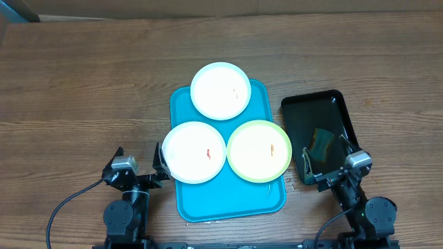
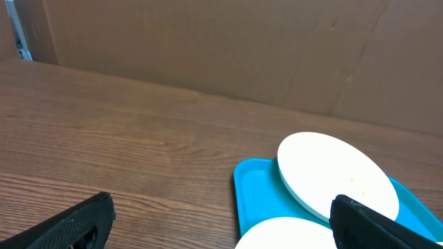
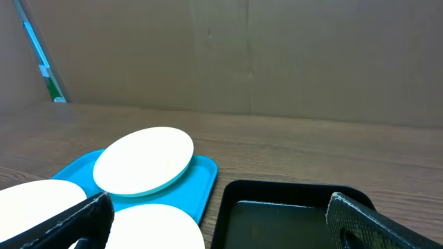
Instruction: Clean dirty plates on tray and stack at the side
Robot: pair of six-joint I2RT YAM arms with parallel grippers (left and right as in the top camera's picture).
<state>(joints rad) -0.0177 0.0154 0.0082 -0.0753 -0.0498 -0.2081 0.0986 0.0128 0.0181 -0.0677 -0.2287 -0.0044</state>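
Note:
Three plates lie on the turquoise tray (image 1: pixel 232 200). A white plate (image 1: pixel 221 90) overhangs its far edge, a white plate (image 1: pixel 194 152) its left edge, and a plate with a yellow-green rim (image 1: pixel 259 151) its right edge. Each has small red-orange smears. My left gripper (image 1: pixel 138 159) is open and empty, raised, just left of the left plate. In the left wrist view (image 2: pixel 221 232) the tray (image 2: pixel 252 187) and the far plate (image 2: pixel 337 173) lie ahead. My right gripper (image 1: pixel 327 158) is open and empty over the near end of the black tray. It also shows in the right wrist view (image 3: pixel 221 232).
A glossy black tray (image 1: pixel 304 111) sits right of the turquoise tray, with a green-and-tan sponge (image 1: pixel 320 144) in it. The black tray's rim shows in the right wrist view (image 3: pixel 277 188). A brown cardboard wall stands behind the wooden table (image 1: pixel 83 90).

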